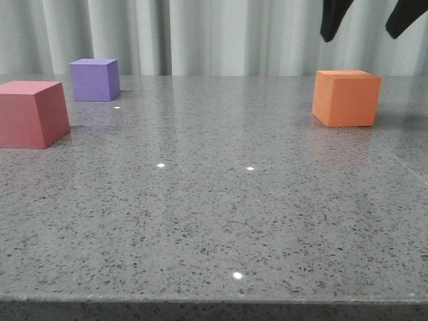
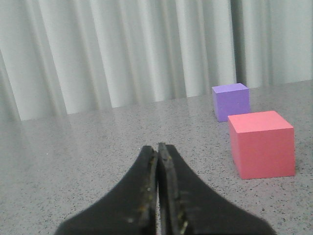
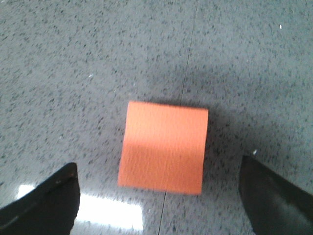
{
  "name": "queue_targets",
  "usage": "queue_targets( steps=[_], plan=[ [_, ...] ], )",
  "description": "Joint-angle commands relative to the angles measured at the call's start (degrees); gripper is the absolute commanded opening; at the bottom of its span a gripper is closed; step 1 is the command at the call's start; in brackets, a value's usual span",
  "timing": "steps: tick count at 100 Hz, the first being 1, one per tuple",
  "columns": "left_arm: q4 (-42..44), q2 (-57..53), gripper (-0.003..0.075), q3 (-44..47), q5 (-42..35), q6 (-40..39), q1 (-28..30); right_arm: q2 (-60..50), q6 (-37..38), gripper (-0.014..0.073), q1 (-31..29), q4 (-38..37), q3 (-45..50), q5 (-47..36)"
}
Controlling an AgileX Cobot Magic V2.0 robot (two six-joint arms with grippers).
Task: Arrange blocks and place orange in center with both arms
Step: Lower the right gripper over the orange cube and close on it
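Grey table [image 1: 214, 221], right tool [image 1: 364, 27] cropped above orange cube [image 1: 346, 97]

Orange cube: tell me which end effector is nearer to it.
Right. The right end effector hangs open directly above the orange cube. The left end effector is shut, near the pink cube and purple cube.

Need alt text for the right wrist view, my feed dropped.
An orange cube sits on a grey speckled table, seen from straight above. The right gripper hangs open over it, one dark finger on each side and neither touching the cube.
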Motion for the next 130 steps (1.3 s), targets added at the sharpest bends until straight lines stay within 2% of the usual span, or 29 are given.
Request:
queue_targets(
  steps=[1, 62, 103, 110, 125, 130],
  plan=[
    [0.0, -2.1, -0.0020, 2.5, -4.6, -0.6, 0.1, 0.0, -0.6, 0.0647, 0.1, -2.1, -4.0, -1.2],
    [0.0, -2.1, -0.0020, 2.5, -4.6, -0.6, 0.1, 4.7, 1.6, 0.0647, -1.3, -2.6, -5.3, -0.4],
    [0.0, -2.1, -0.0020, 2.5, -4.6, -0.6, 0.1, 9.2, 1.6, 0.0643, -1.6, 2.5, -5.3, -0.3],
    [0.0, -2.1, -0.0020, 2.5, -4.6, -0.6, 0.1, 9.3, 1.6, 0.0599, -1.6, 2.7, -5.3, -0.2],
    [0.0, -2.1, -0.0020, 2.5, -4.6, -0.6, 0.1, 9.3, 1.6, 0.0398, -1.6, 2.9, -5.3, 0.4],
    [0.0, -2.1, -0.0020, 2.5, -4.6, -0.6, 0.1, 9.2, 1.6, 0.0371, -1.6, 3.1, -5.5, 0.4]
  ],
)
